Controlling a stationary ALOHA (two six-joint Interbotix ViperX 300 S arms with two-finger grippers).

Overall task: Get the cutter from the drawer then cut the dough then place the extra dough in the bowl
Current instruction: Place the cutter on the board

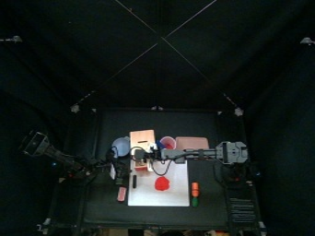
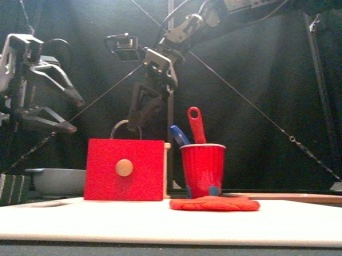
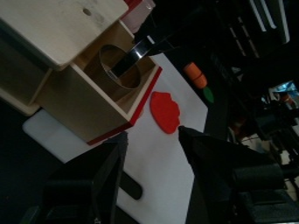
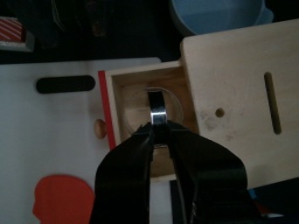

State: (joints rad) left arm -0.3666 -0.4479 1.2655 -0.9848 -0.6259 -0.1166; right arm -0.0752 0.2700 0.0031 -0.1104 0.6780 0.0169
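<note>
my black desk, white cutting board flat up front, blue-grey bowl, wooden box and pink tray lined up behind it

The right gripper is pointed downward, jaws pinched on the cutter; the left gripper is held spread apart.

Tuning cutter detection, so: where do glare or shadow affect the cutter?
Right wrist view: a bright glint runs along the cutter handle held in the right claw; left wrist view: it sits shaded inside the drawer; top view: too dark to tell.
</note>
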